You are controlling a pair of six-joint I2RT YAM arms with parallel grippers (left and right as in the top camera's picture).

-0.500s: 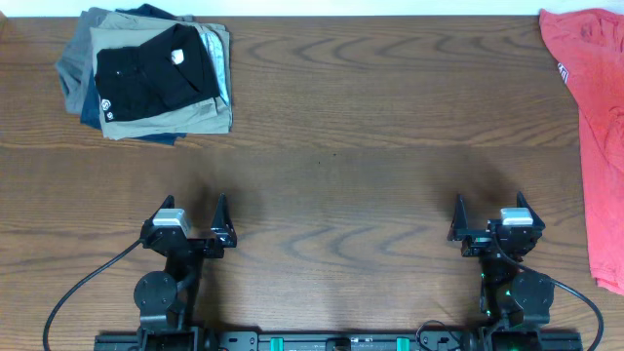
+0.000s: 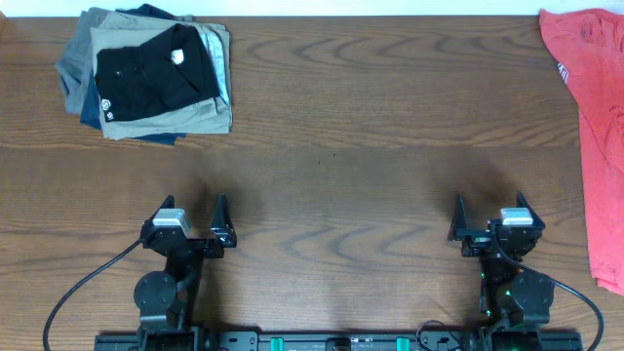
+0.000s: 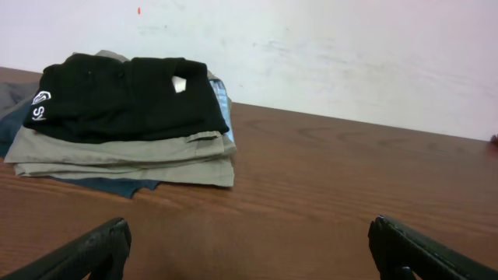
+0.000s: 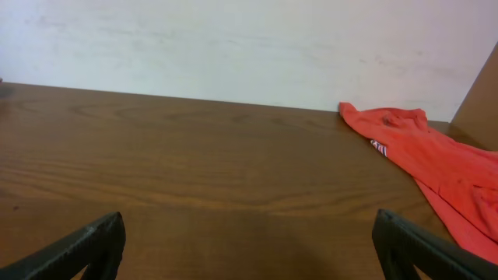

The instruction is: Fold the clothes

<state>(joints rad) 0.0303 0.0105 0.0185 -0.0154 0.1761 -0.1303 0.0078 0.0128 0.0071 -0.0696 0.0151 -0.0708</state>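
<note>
From overhead, the coral-red T-shirt (image 2: 597,117) lies loose and unfolded on the bench (image 2: 341,127), ahead of the right end effector (image 2: 490,205) and off to its right, well apart from it and cut off by the frame edge. No fold has been started, so I judge the whole task is still to do. The left end effector (image 2: 195,207) has its jaws wide and empty. A stack of folded garments (image 2: 156,78) sits well ahead of it and to its left. The right jaws are wide and empty too. Nothing differs from the earlier overhead frame: arms and cloth sit alike.

In the left wrist view, the fingers (image 3: 93,253) are spread far apart, with the stack ahead-left.

In the right wrist view, the fingers (image 4: 85,247) are spread just as far, with the T-shirt crumpled ahead-right by the wall.
</note>
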